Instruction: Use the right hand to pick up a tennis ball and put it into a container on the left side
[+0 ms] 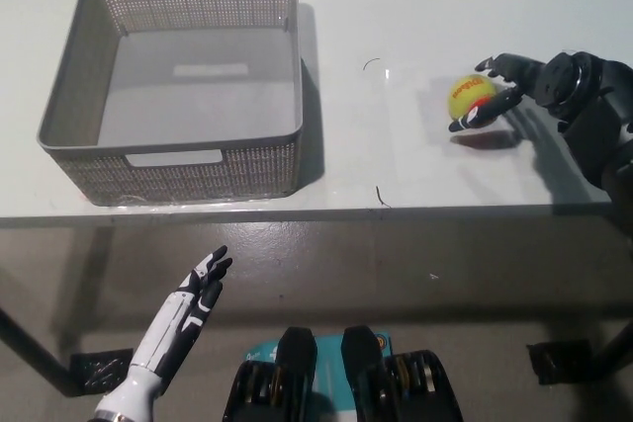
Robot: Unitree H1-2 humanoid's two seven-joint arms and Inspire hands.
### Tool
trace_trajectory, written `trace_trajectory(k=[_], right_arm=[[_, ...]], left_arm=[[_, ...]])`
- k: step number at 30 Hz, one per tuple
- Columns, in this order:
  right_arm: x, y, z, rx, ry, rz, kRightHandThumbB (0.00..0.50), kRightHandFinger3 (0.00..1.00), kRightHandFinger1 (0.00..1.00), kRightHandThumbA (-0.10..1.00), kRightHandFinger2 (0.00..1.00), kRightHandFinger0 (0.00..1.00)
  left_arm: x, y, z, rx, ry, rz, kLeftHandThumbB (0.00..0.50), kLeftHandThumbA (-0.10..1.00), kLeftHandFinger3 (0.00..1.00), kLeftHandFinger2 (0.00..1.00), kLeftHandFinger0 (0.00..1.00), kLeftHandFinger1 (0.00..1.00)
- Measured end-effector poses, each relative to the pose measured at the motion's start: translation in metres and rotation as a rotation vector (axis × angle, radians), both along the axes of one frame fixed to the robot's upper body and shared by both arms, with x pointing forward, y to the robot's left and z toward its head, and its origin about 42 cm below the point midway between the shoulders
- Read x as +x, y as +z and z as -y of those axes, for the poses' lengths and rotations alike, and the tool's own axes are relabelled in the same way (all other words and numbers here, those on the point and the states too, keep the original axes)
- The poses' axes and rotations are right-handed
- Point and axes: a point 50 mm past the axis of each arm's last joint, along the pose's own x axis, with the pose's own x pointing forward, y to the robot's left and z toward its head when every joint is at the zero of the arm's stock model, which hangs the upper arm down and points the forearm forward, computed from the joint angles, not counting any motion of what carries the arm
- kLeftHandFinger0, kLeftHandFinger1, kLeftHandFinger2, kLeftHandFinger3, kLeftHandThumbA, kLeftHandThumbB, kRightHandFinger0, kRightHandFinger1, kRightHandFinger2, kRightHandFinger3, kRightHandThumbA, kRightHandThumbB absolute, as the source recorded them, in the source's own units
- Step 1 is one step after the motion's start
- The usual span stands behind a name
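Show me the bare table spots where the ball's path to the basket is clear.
Free: the white tabletop between the grey perforated plastic basket and the yellow-and-red tennis ball, and the basket's bare floor. Crowded: the right end, where the black right hand cups the ball. The white left hand rests below the table.

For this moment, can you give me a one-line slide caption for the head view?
Black right hand lowering open around the tennis ball on the table; grey basket empty, white left hand idle.
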Motion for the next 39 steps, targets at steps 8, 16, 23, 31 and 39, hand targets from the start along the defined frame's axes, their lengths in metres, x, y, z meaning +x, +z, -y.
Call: trace_trajectory(k=[8, 16, 23, 31, 39], right_arm=[[-0.001, -0.004, -0.005, 0.045, -0.005, -0.014, 0.390, 1.00, 1.00, 1.00, 1.00, 1.00], [0.001, -0.001, -0.004, 0.096, -0.043, 0.082, 0.050, 0.46, 0.28, 0.51, 0.37, 0.24], [-0.001, -0.012, -0.004, 0.138, -0.081, 0.179, 0.000, 0.52, 0.61, 0.58, 0.89, 0.25], [-0.001, -0.011, -0.002, 0.155, -0.128, 0.256, 0.000, 0.58, 0.70, 0.59, 0.94, 0.25], [0.000, -0.007, -0.001, 0.207, -0.152, 0.314, 0.000, 0.62, 0.45, 0.57, 0.74, 0.05]], left_arm=[[0.002, 0.002, 0.000, 0.001, -0.001, 0.007, 0.191, 1.00, 1.00, 1.00, 1.00, 1.00], [0.004, 0.003, 0.000, 0.000, -0.001, 0.009, 0.210, 1.00, 1.00, 1.00, 1.00, 1.00], [0.004, 0.002, 0.000, 0.000, 0.000, 0.007, 0.213, 1.00, 1.00, 1.00, 1.00, 1.00], [0.009, 0.007, 0.000, -0.001, 0.000, 0.024, 0.214, 1.00, 1.00, 1.00, 1.00, 1.00], [0.009, 0.007, -0.001, 0.000, 0.001, 0.024, 0.200, 1.00, 1.00, 1.00, 1.00, 1.00]])
